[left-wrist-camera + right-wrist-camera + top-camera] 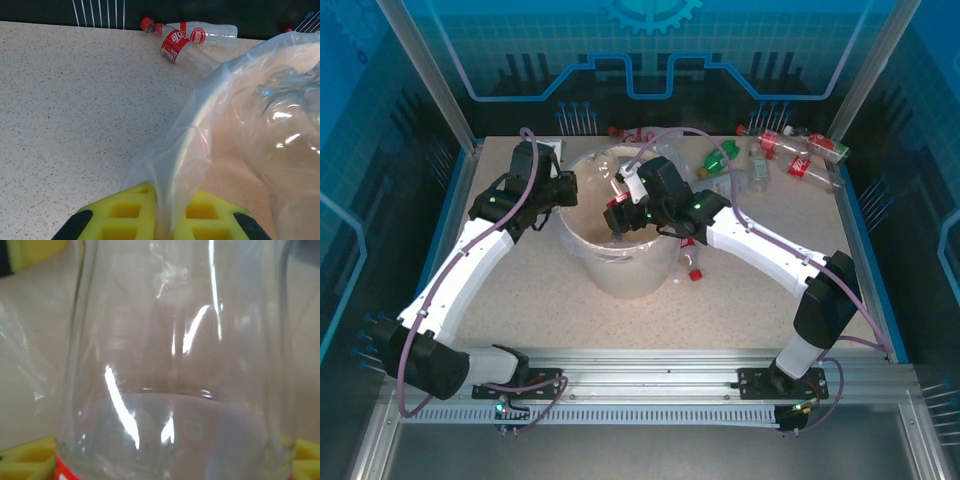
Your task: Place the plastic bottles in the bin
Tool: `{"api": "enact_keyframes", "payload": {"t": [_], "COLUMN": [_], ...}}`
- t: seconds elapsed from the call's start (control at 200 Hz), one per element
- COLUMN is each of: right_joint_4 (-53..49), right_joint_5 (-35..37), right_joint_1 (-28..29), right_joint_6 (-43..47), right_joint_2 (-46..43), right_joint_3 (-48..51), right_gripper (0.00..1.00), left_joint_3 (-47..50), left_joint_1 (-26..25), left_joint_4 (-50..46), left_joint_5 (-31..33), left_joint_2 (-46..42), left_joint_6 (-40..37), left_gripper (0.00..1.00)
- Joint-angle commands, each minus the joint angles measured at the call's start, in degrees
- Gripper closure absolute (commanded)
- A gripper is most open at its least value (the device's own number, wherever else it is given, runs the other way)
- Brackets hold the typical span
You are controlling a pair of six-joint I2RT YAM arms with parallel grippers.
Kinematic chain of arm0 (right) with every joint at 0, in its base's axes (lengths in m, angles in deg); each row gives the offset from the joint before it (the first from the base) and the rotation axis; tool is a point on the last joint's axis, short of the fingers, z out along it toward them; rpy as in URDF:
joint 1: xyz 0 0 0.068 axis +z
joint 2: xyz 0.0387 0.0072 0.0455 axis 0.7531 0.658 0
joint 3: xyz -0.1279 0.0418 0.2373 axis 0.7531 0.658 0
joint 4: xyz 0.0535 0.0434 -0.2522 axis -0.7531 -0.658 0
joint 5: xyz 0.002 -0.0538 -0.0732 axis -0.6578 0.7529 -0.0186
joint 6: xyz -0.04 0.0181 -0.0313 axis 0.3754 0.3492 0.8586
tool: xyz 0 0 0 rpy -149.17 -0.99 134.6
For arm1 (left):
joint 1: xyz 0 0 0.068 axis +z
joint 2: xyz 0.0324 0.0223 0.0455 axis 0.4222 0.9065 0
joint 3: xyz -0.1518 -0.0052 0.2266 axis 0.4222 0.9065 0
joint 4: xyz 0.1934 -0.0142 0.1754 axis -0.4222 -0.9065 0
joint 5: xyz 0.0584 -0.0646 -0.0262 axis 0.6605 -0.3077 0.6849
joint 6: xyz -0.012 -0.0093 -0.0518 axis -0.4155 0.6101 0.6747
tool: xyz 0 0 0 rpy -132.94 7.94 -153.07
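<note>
My left gripper point(165, 220) pinches the bag liner point(190, 150) at the bin point(620, 275) rim, likely to hold its mouth open. My right gripper point(623, 212) hangs over the bin mid-frame with a clear bottle point(175, 365) between the pads; can't tell if it's gripped. Spare bottles point(800, 160) upper right.

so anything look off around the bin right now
The left tool is clamped on the bag liner at the bin rim, bunching it outward. One plastic bottle lies outside, beside the bin under the right arm.

A robotics lab cell: a speckled table point(570, 320) walled by blue-printed clear panels point(650, 50) at twelve o'clock, with an aluminium rail point(650, 365) at six o'clock carrying two robot arms point(470, 260).
</note>
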Motion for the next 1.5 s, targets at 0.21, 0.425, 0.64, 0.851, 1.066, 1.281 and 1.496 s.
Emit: {"api": "enact_keyframes", "payload": {"t": [0.21,0.425,0.64,0.851,1.066,1.281,1.496], "right_joint_4": [0.5,-1.0,-4.1,-4.1,-7.0,-16.0,-18.2], "right_joint_5": [0.5,-0.4,-3.0,-1.3,0.0,0.4,-2.9], "right_joint_1": [0.3,0.4,0.8,0.2,-8.4,-23.2,-29.7], "right_joint_6": [2.2,3.5,5.8,7.5,1.4,-5.1,-6.4], "right_joint_2": [0.1,-0.7,-4.1,-10.1,-19.2,-22.0,-18.6], "right_joint_3": [0.9,-1.2,-7.8,-11.6,-7.6,-1.0,5.3], "right_gripper": [0.10,0.00,0.00,0.00,0.00,0.00,0.00], "left_joint_3": [0.1,0.0,-0.5,-0.4,-1.1,-3.3,-8.1], "left_joint_1": [-0.7,-0.7,-0.6,-0.7,-0.7,-0.6,-0.3], "left_joint_4": [0.7,0.9,0.8,0.6,-0.3,-1.6,-5.8], "left_joint_5": [-0.5,-0.6,-0.8,-0.6,-0.7,-1.3,-2.2], "left_joint_2": [0.3,0.3,0.4,0.4,0.6,1.5,2.3], "left_joint_6": [0.9,0.9,1.0,0.9,0.4,0.2,0.2], "left_gripper": [0.89,0.90,0.93,0.98,1.00,1.00,1.00]}}
